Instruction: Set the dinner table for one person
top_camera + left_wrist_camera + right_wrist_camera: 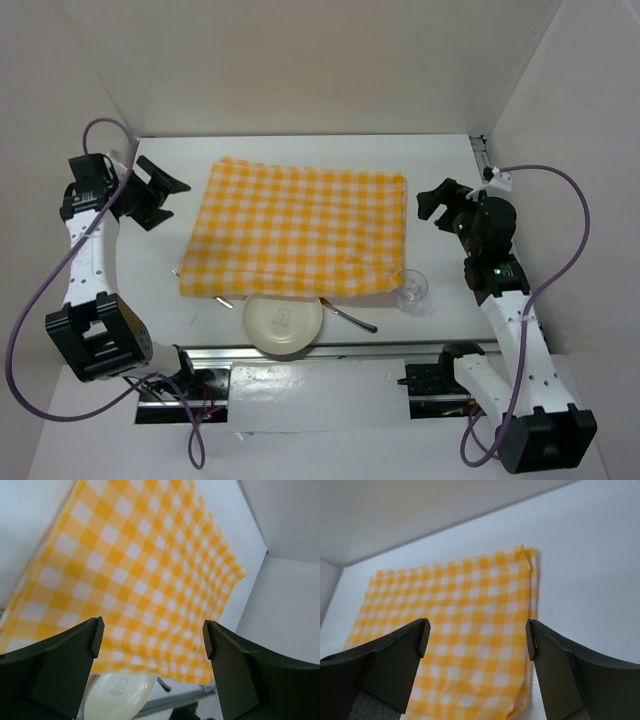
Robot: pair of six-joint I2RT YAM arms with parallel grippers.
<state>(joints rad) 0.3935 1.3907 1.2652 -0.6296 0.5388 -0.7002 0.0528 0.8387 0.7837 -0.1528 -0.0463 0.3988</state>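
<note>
A checked cloth (295, 232) is spread mid-frame on the bench (440, 165), a plate (283, 324) below; left fingers (65, 670) and right fingers (390, 665) are held apart

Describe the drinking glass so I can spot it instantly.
Find the yellow-and-white checked cloth on the white table. At its near right corner stands a small clear glass. It is the only see-through item; the round cream plate to its left is opaque.
</note>
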